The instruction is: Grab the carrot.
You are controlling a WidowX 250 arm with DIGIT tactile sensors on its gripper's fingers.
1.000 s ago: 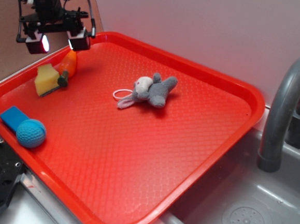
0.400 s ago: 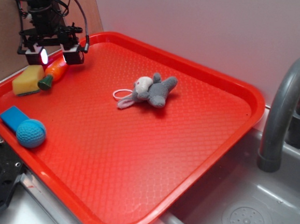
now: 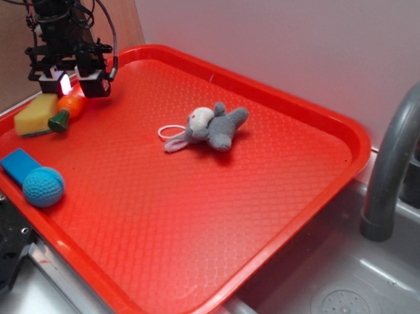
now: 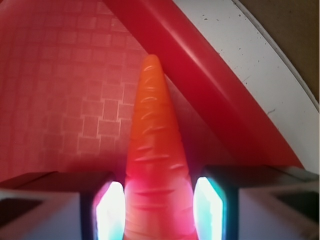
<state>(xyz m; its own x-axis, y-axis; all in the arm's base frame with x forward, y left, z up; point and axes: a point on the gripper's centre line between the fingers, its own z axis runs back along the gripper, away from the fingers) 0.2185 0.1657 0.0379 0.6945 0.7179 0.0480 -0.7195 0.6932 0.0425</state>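
- Bright, even, soft light in exterior view; faint shadows only.
- Glowing fingertips (image 4: 112, 210) in wrist view, blown out, tinting soft-focus carrot (image 4: 156, 165) pink.

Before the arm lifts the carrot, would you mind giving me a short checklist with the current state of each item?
1. Carrot lies between the fingers: ok, the wrist view shows a pad on each side of it.
2. Gripper is down at the carrot: ok.
3. Pads pressing firmly on the carrot: cannot tell; they are against it, but how hard they press is unclear.
4. Yellow sponge outside the jaws: ok; it lies beside the carrot's green stem end, away from the pads.
5. Tray rim clear of the fingers: ok; it runs past the carrot's tip, ahead of them.
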